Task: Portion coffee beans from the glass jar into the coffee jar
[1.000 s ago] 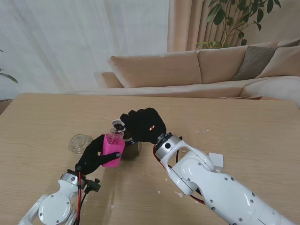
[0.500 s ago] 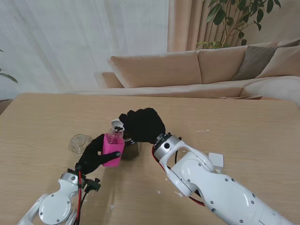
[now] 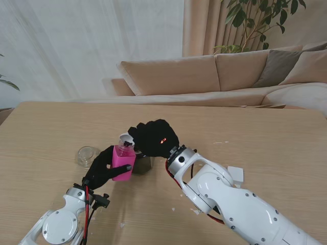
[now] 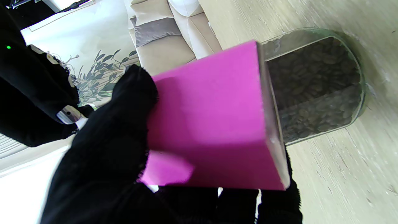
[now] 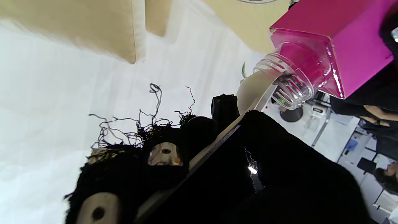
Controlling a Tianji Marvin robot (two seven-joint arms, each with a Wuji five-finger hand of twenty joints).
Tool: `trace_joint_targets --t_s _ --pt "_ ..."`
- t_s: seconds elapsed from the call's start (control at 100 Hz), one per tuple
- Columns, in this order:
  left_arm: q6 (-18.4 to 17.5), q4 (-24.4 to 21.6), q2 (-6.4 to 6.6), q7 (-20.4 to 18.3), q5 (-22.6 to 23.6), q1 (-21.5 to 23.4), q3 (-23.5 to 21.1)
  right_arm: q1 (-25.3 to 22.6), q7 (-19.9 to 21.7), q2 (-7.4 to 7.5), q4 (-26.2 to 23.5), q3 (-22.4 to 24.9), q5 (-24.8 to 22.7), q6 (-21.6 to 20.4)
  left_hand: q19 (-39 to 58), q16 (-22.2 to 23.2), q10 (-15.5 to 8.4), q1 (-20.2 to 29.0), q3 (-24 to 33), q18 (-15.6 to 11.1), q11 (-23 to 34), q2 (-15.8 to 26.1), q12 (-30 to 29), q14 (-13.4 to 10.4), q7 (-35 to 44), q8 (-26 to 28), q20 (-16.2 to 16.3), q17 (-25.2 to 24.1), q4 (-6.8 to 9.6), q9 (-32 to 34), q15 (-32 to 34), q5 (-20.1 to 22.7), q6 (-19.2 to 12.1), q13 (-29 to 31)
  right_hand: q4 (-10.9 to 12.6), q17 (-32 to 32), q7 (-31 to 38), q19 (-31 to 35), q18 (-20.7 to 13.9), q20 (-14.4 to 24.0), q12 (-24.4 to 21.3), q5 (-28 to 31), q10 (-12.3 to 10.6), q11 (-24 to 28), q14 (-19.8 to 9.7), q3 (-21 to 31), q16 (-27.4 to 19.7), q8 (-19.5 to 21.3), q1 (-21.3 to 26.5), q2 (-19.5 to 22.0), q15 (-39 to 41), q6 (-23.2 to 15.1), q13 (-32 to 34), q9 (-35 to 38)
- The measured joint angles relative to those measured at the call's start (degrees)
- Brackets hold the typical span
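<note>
Two hands at work near desk (image 3: pixel 265 127) middle. Left hand (image 3: pixel 102 171) wrapped around pink coffee jar (image 3: pixel 123 161), fingers on its near face, jar upright w/ clear threaded neck up top. In left wrist view, pink wall (image 4: pixel 214 124) takes up middle of frame, thumb across it. Right hand (image 3: pixel 156 137) closed around a pale scoop (image 5: pixel 248 90) w/ long flat handle, scoop bowl right at jar mouth (image 5: pixel 287 84), touching or just off it, can't tell which. Glass jar (image 3: pixel 144 162) w/ dark coffee beans (image 4: pixel 311 90) standing on desk just beside pink jar on its right, mostly hidden behind right hand. Clear glass lid (image 3: pixel 88 155) lying flat toward desk's left edge, apart from both jars. Small white scrap (image 3: pixel 236 174) toward right edge, by right forearm.
</note>
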Motion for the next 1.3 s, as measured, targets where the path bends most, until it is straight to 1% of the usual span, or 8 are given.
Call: trace_joint_targets --t_s 0.13,0.41,0.53,0.73,0.87,0.98,1.23,1.3 --pt "0.0 0.0 0.00 0.0 0.0 0.0 0.0 0.6 -2.7 0.30 0.6 -1.3 -5.4 3.7 0.0 0.0 0.0 0.0 0.0 0.0 0.0 0.0 0.0 0.0 0.0 0.0 0.0 0.0 0.00 0.0 0.0 0.0 0.0 0.0 0.0 0.0 0.0 0.0 0.0 0.0 0.0 0.0 0.0 0.0 0.0 0.0 0.0 0.0 0.0 0.0 0.0 -0.1 0.0 0.0" --pt "0.0 0.0 0.00 0.0 -0.1 -0.1 0.1 0.9 -2.4 0.32 0.9 -1.4 -3.9 3.0 0.0 0.0 0.0 0.0 0.0 0.0 0.0 0.0 0.0 0.0 0.0 0.0 0.0 0.0 0.00 0.0 0.0 0.0 0.0 0.0 0.0 0.0 0.0 0.0 0.0 0.0 0.0 0.0 0.0 0.0 0.0 0.0 0.0 0.0 0.0 0.0 0.0 -0.1 0.0 0.0" --pt "0.1 0.0 0.00 0.0 -0.1 -0.1 0.1 0.9 -0.4 0.29 0.7 -0.6 -1.1 -0.1 0.0 0.0 0.0 0.1 0.0 0.0 0.0 0.0 0.0 0.0 0.0 0.0 0.0 0.0 0.00 0.0 0.0 0.0 0.0 0.0 0.0 0.0 0.0 0.0 0.0 0.0 0.0 0.0 0.0 0.0 0.0 0.0 0.0 0.0 0.0 0.0 0.0 -0.1 0.0 0.0" --pt "0.1 0.1 -0.01 0.0 -0.1 -0.1 0.1 0.9 -2.0 0.27 0.9 -1.2 -2.9 3.7 0.0 0.0 0.0 0.1 0.0 0.0 0.0 0.0 0.0 0.0 0.0 0.0 0.0 0.4 0.00 0.0 0.0 0.0 0.0 0.0 0.0 0.0 0.0 0.0 -0.1 0.0 0.0 0.0 -0.1 0.0 -0.1 0.0 0.0 0.0 0.0 0.0 0.0 -0.1 0.0 0.0" --pt "0.1 0.1 -0.02 0.0 -0.1 -0.2 0.1 0.4 -0.1 0.21 0.3 -0.1 0.2 0.0 0.0 0.0 0.0 0.1 -0.1 0.0 0.0 0.0 0.0 0.0 0.0 0.0 0.0 0.4 0.00 0.0 0.0 0.0 0.0 0.0 0.0 0.0 0.0 0.0 -0.1 0.0 0.0 0.0 -0.1 0.0 -0.1 0.0 0.0 0.0 0.0 0.0 0.0 -0.1 0.0 0.0" --pt "0.2 0.1 -0.02 0.1 0.0 -0.2 0.2 0.4 -1.9 0.24 0.4 -0.9 -2.6 2.5 0.0 0.0 0.0 0.1 -0.1 0.0 0.0 0.0 0.0 0.0 0.0 0.0 0.0 0.4 0.00 0.0 0.0 0.0 0.0 0.0 0.0 0.0 0.0 0.0 -0.1 0.0 0.0 0.0 -0.1 0.0 -0.1 0.0 0.0 0.0 0.0 0.0 0.0 -0.1 0.0 0.0" --pt "0.2 0.1 -0.02 0.1 0.0 -0.3 0.2 0.4 -1.2 0.24 0.4 -0.9 -3.1 3.0 0.0 0.0 0.0 0.1 -0.1 0.0 0.0 0.0 0.0 0.0 0.0 0.0 0.0 0.4 0.00 0.0 0.0 0.0 0.0 0.0 0.0 0.0 0.0 0.0 -0.1 0.0 0.0 0.0 -0.1 0.0 -0.1 0.0 0.0 0.0 0.0 0.0 0.0 -0.1 0.0 0.0" --pt "0.2 0.1 -0.03 0.1 0.0 -0.3 0.2 0.5 -2.3 0.28 0.6 -1.3 -4.1 3.9 0.0 0.0 0.0 0.1 -0.1 0.0 0.0 0.0 0.0 0.0 0.0 0.0 0.0 0.4 0.00 0.0 0.0 0.0 0.0 0.0 0.0 0.0 0.0 0.0 -0.1 0.0 0.0 0.0 -0.1 0.0 -0.1 0.0 0.0 0.0 0.0 0.0 0.0 -0.6 0.0 0.0"
